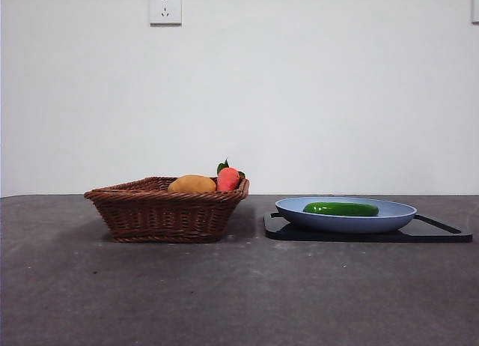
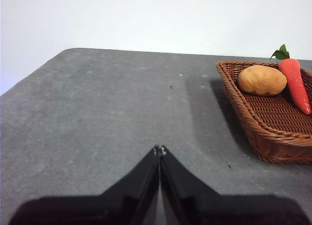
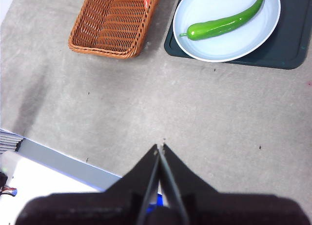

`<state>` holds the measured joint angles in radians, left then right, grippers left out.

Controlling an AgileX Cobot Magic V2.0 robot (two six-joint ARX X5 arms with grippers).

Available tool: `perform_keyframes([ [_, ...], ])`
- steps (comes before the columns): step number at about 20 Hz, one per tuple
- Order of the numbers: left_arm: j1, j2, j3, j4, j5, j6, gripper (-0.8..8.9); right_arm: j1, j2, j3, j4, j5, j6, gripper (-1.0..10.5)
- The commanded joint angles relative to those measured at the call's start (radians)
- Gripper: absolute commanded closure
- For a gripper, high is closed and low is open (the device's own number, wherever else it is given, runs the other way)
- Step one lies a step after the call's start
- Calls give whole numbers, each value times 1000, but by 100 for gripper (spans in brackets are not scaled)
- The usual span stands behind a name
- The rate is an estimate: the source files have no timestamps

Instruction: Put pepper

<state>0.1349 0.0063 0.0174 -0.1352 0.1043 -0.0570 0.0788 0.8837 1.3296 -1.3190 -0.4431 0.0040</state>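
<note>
Front view: the pepper (image 1: 341, 209) lies flat in the blue plate (image 1: 393, 220), its long axis running across the picture from side to side. The plate rests on a dark tray (image 1: 441, 232), and the wicker basket (image 1: 161, 215) stands just beside the tray, holding a yellow-orange fruit (image 1: 192, 184) and a red-orange fruit (image 1: 227, 179). No arm enters this view, so both appear to be held back from the work area. Left wrist view: the left gripper (image 2: 159, 149) has its jaws pressed together, tips meeting, with nothing between them. It hangs over bare table (image 2: 107, 118); the basket sits off to one side with both fruits visible, and neither plate nor pepper appears in this view. Right wrist view: the right gripper (image 3: 160, 148) likewise has its jaws closed tip to tip and empty. The pepper lies well apart from it, ahead of the jaws across open table, on the plate, with the basket next to the tray. Its long axis runs slantwise across the line of the jaws, stem end towards the basket. Judgement: the right arm is the better placed, since its camera alone has the pepper in sight; the jaws would need to spread and turn square to the pepper's length before descending on its middle.
</note>
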Motion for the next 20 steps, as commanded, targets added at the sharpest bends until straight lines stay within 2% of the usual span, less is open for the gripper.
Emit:
perform_keyframes([
  [1,5,-2,-11,7,3,-6,806,1,6,19,8,0,6,936],
  [6,5,-2,-11,7,3,-6,806,1,6,19,8,1,4,936],
  [8,5,-2,-11,7,3,-6,806,0,6,19,36,6,-69,936],
  [9,5,-2,-11,7,3,-6,806,-3,3,18,72,13,-74,936],
  [13,5,-2,-11,7,3,-6,806,-20,-111,-84,369,27,-64,936],
  [17,5,-2,-11,7,3,-6,806,-37,-307,-390,687,48,-49,936],
  [20,5,-2,-11,7,3,-6,806,-40,-459,-649,915,145,-34,936],
])
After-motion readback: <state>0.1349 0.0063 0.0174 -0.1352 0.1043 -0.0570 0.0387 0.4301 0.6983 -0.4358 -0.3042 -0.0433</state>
